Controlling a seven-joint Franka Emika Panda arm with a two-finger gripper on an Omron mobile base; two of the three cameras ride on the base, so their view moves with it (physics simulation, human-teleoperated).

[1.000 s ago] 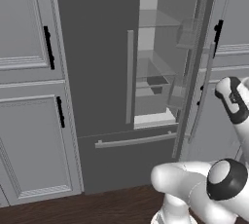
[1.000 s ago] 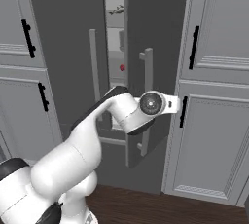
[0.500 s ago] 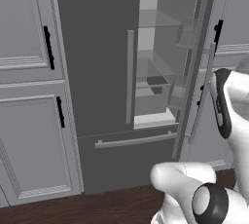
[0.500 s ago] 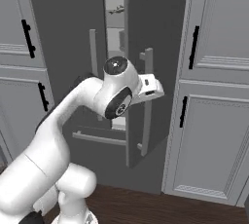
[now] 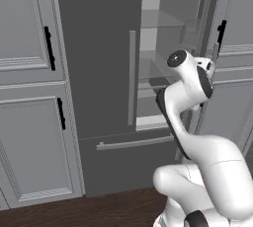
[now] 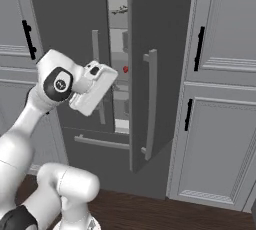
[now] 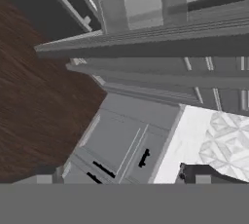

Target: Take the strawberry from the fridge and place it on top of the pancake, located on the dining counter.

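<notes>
- The strawberry (image 6: 125, 69), a tiny bright red rounded berry, is sitting inside the fridge on a shelf, showing through the narrow gap between the doors; it is too small to tell which way it is pointing.
- The fridge (image 6: 160, 19), a tall dark grey two-door unit with long grey vertical bar handles, is standing with its right door swung out, its edge framing the opening.
- Glass shelves (image 5: 163, 21) are showing pale and smooth inside.
- The gripper is hanging near the opening at the arm's white wrist; I cannot tell how its jaws are standing.
- Light grey panelled cabinets (image 5: 29, 122) with black handles are flanking the fridge above a dark wood floor (image 7: 34, 86).
</notes>
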